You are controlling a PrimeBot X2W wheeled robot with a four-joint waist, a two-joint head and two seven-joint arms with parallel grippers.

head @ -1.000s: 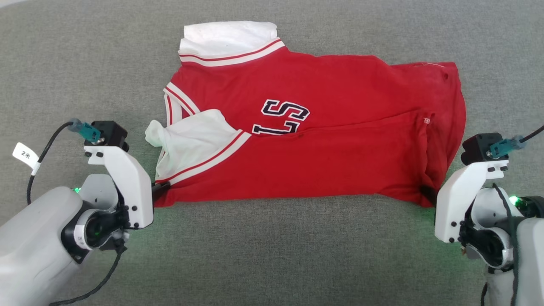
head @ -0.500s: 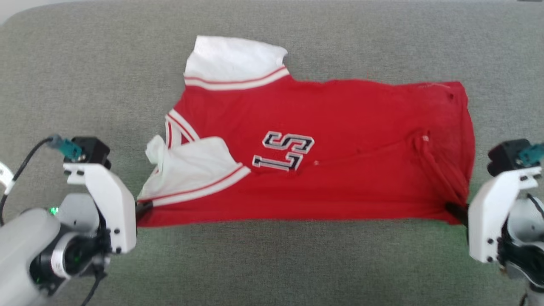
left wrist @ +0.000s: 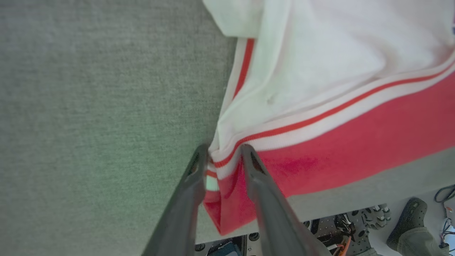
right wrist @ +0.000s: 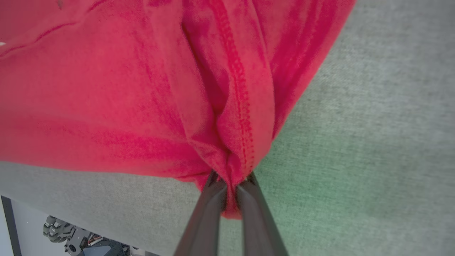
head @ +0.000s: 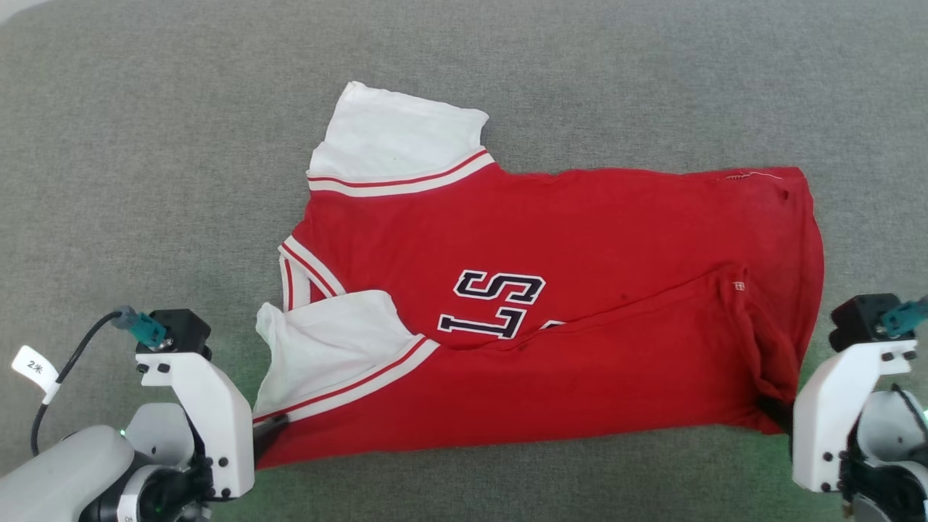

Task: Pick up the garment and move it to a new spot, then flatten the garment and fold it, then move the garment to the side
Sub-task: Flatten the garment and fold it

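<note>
The red garment [head: 580, 304] lies spread on the grey surface, white sleeves at the left, its near half folded up over the black-and-white chest numbers. My left gripper [head: 270, 429] is opening at the garment's near left corner, by the striped sleeve trim [left wrist: 302, 124]; in the left wrist view my left gripper [left wrist: 223, 151] has that corner between its fingers. My right gripper [head: 774, 412] is shut on the near right corner, and in the right wrist view the bunched red hem [right wrist: 241, 106] rises from my right gripper [right wrist: 231, 179].
The grey cloth-covered table [head: 145, 145] extends all around the garment. Both wrist views show its near edge, with a wheeled base [right wrist: 64, 229] and the floor below it.
The grippers have drawn the garment nearer, so it sits lower in the picture. The right gripper stays shut on its near corner, the left is opening at the other, and the near fold covers more of the numbers than half a second ago.
</note>
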